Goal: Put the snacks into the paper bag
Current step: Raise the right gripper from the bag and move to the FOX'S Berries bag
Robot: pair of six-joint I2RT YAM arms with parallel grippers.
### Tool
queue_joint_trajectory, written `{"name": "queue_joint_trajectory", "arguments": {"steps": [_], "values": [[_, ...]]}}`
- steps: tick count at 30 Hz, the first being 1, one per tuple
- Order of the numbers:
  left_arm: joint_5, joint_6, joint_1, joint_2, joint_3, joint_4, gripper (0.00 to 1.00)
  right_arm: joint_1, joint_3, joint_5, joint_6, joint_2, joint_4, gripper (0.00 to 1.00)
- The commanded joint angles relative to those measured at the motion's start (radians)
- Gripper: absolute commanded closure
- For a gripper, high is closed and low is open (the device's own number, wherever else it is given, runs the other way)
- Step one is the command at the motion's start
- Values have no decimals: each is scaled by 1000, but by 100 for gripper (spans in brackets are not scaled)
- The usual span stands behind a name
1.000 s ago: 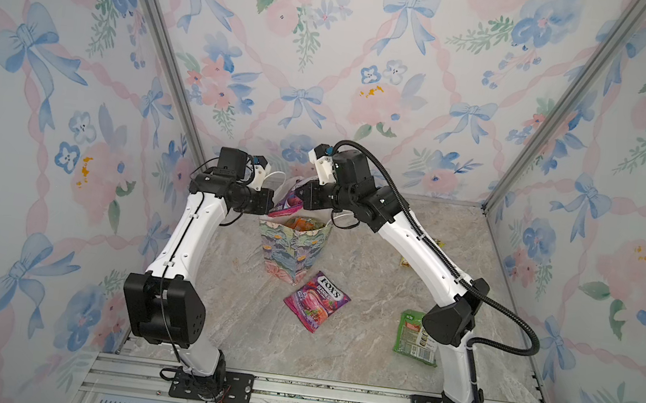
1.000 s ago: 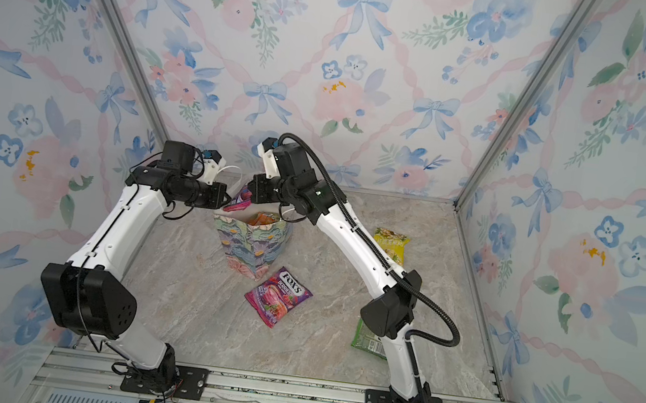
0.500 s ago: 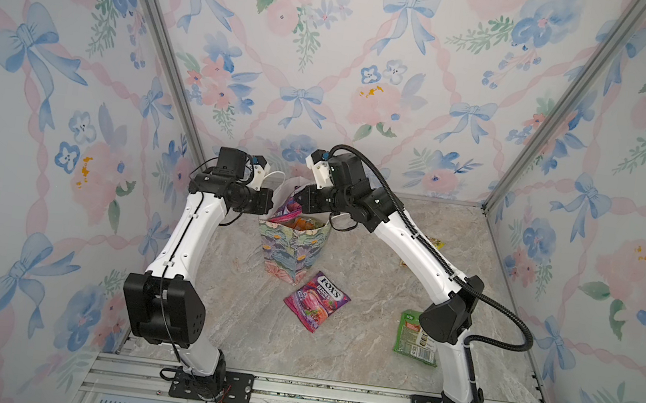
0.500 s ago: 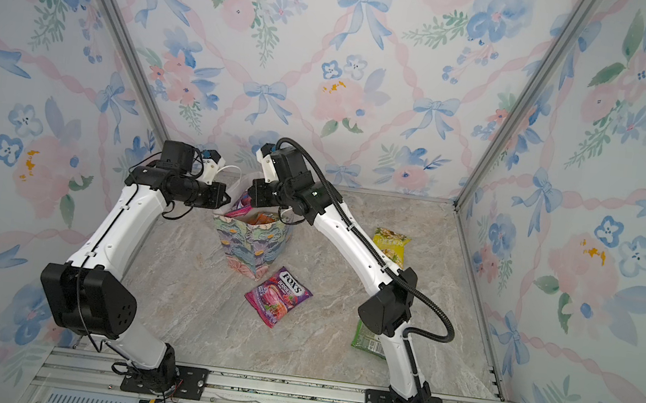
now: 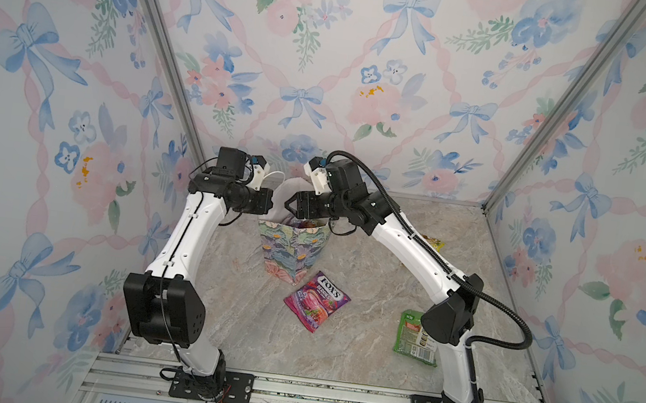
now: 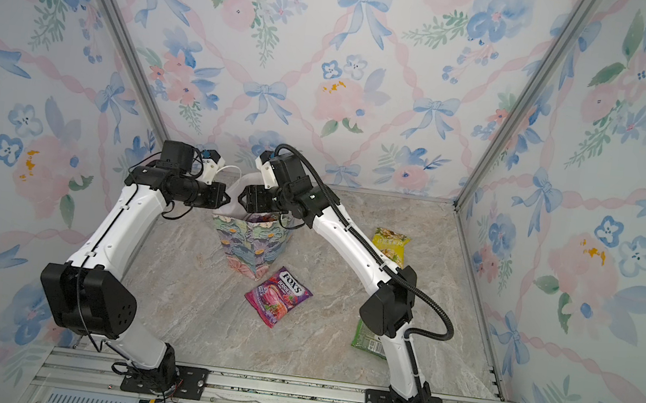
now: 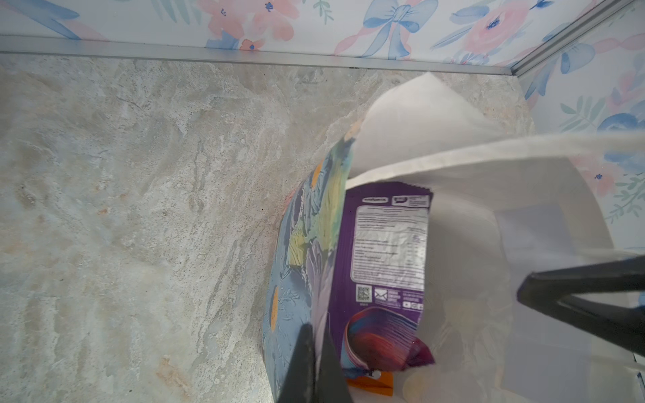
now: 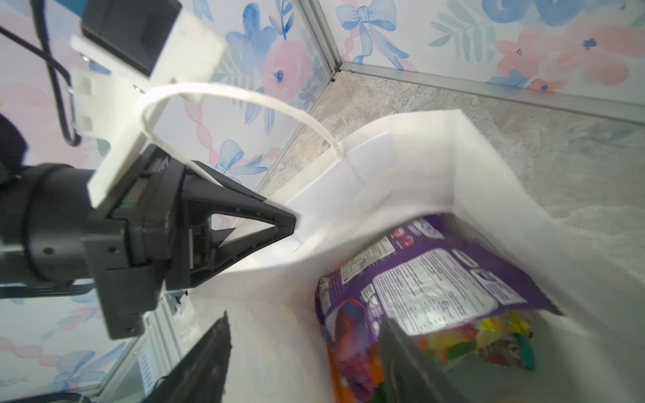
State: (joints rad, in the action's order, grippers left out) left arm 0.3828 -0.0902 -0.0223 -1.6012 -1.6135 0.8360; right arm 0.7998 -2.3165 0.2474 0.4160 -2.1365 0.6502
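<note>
You are working over a marbled tabletop (image 5: 336, 350) inside floral-papered walls (image 5: 332, 44). Your left gripper (image 7: 316, 363) is clamping shut on the 9 o'clock rim of the paper bag (image 5: 292, 249), which is standing at the table's 11 o'clock. Your right gripper (image 8: 303, 352) is hovering wide open over the bag's mouth, seemingly gripping nothing. Both wrist views are showing a purple packet (image 8: 436, 279) inside the bag, while only a top view is showing the yellow packet (image 6: 389, 244) clearly at 2 o'clock

You look at walls (image 5: 329, 65) papered with pastel bows and flowers, aluminium corner posts (image 5: 162, 65), and a marbled grey-beige tabletop (image 5: 358, 341).
</note>
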Motion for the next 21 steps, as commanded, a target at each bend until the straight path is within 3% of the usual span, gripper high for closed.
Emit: {"name": "queue_joint_trajectory", "arguments": {"steps": [1,5,10,13,16,21], "values": [[8,9,12,20,15,23,100,5,13,-35,-29,106,-32,18],[10,10,12,17,14,23,100,7,80,-104,-50,183,-54,9],[8,10,12,17,15,24,100,7,221,-210,-72,314,-86,5],[6,10,12,17,16,23,100,7,386,-279,-65,414,-122,0],[2,12,10,17,17,23,100,8,588,-328,-27,543,-157,3],[-1,10,13,17,18,23,100,12,981,-424,138,760,-232,3]]}}
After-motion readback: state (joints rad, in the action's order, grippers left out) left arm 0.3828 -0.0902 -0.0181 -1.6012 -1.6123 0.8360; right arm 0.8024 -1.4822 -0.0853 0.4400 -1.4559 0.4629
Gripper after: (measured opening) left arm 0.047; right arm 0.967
